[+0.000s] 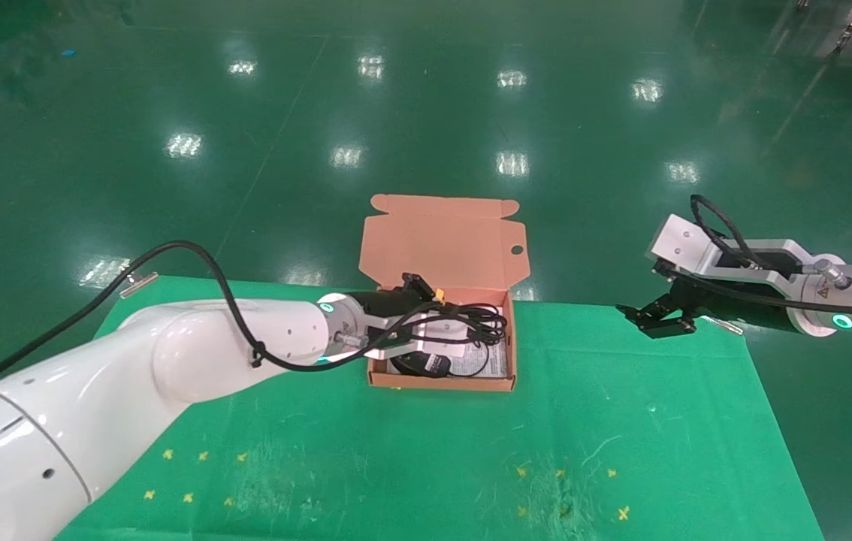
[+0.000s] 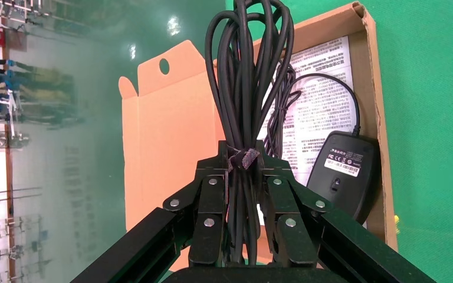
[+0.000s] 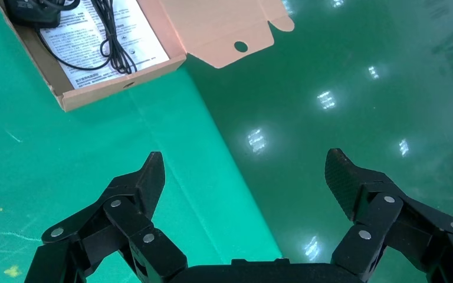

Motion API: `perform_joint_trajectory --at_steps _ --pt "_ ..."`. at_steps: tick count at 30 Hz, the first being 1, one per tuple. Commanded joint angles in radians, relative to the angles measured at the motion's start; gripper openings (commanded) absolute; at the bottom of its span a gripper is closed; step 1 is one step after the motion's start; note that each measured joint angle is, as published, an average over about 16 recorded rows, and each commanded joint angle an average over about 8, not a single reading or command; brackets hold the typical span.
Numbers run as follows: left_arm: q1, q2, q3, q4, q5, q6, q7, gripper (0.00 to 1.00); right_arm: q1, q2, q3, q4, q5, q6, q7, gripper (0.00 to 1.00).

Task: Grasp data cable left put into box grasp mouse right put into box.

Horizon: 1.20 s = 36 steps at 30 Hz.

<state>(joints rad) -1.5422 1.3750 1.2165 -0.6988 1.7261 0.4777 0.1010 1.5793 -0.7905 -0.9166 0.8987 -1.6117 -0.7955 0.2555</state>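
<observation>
The box (image 1: 441,382) stands open at the table's far middle, its flap lid (image 1: 441,240) with the round hole leaning back. My left gripper (image 1: 432,332) is over the box, shut on the data cable (image 1: 475,315). In the left wrist view the jaws (image 2: 242,151) clamp the black bundle (image 2: 245,71) at its tie, and its loops hang over the white sheet (image 2: 321,88). The mouse (image 2: 345,171) lies belly up in the box (image 2: 373,88), and it also shows in the head view (image 1: 422,364). My right gripper (image 1: 659,319) is open and empty at the table's far right edge.
The green cloth table (image 1: 426,451) has yellow cross marks (image 1: 200,456) near the front. In the right wrist view the open gripper (image 3: 245,171) hangs over the table edge (image 3: 224,153), with the box (image 3: 112,91) farther off. Shiny green floor (image 1: 426,113) lies beyond.
</observation>
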Motion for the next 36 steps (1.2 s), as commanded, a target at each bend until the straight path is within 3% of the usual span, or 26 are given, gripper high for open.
perform_joint_trajectory --at_steps 1,11,24,36 --pt "-0.001 0.0 0.001 0.0 -0.001 -0.001 0.0 1.0 -0.001 0.0 0.0 0.0 -0.001 0.001 0.0 1.0" --pt "-0.004 -0.025 -0.009 -0.024 0.006 0.002 -0.011 1.0 0.008 -0.007 0.002 -0.006 -0.002 0.007 -0.004 1.0" --pt "-0.118 -0.043 -0.036 0.023 0.043 -0.068 -0.12 1.0 0.088 -0.001 0.012 0.048 -0.058 0.042 -0.028 1.0" --pt "-0.029 -0.164 -0.189 -0.075 -0.127 0.106 -0.151 1.0 -0.003 0.029 0.113 0.109 0.088 -0.077 -0.037 1.0"
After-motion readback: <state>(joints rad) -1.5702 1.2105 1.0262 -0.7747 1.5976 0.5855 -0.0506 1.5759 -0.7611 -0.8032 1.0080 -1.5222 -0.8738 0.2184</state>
